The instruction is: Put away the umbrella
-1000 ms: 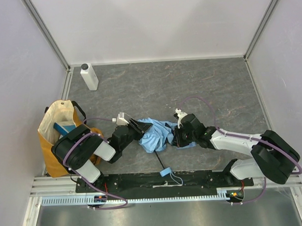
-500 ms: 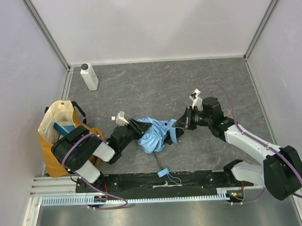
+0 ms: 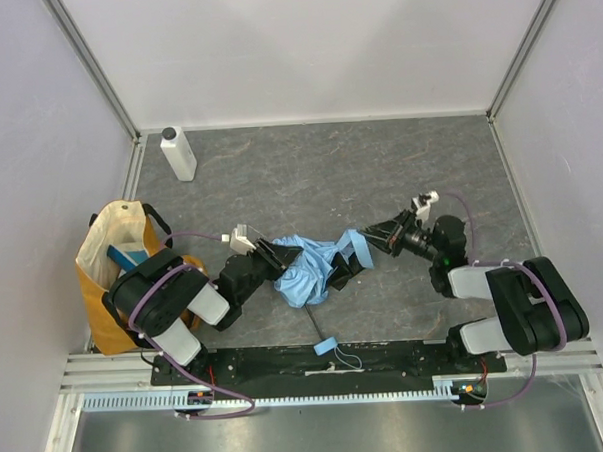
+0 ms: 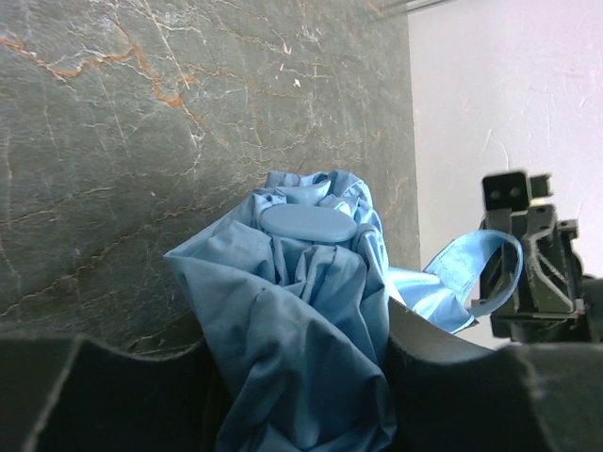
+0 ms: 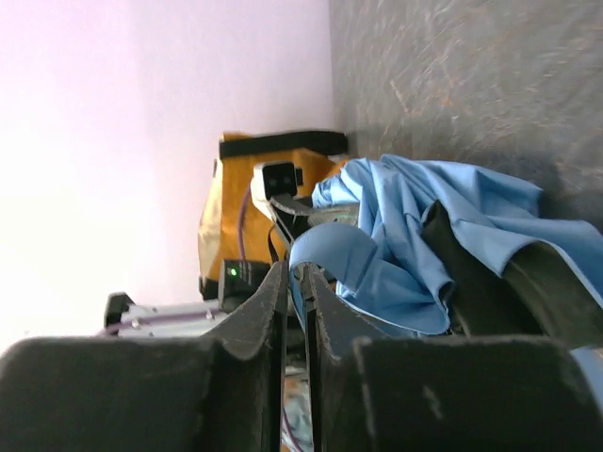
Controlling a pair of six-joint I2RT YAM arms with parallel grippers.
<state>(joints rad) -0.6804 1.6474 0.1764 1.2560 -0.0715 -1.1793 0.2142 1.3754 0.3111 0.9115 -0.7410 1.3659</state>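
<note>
**Blue canopy clamped, strap pulled out to the right**

Blue fabric umbrella [image 3: 309,274] lies bunched mid-table [image 3: 309,176], between the two arms. Its black shaft [image 3: 317,320] sticks out toward the arm bases.

- left gripper [image 3: 281,259]: jaws part-way closed around the crumpled canopy. The wrist view shows fabric filling the gap between the fingers, so it is holding the bundle.
- right gripper [image 3: 375,241]: fingers almost together. The end of the strap loop [image 5: 344,259] runs into the slit between them and looks pinched, with the strap stretched away from the bundle.

My read is that the step in hand is cinching the canopy with the strap before stowing. To do it well:
- use the left clamp as the anchor and don't let it slide on the thin fabric
- keep light tension on the strap and sweep it around the bundle, not away from it, or the whole umbrella drags
- gather the loose folds under the band
- likely destination is the tote bag [image 3: 95,257] at far left, so the left arm has the shorter carry

Hard to make out:
- no fastener is visible on the strap
- ribs are buried in the fabric, so I can't tell whether they are fully folded
- I can't tell how much strap sits inside the right jaws
- the small blue piece [image 3: 329,343] at the shaft's end is too small to identify
- the left arm partly covers the tote's mouth

The white bottle [image 3: 178,154] stands well apart, in the back-left corner.
</note>
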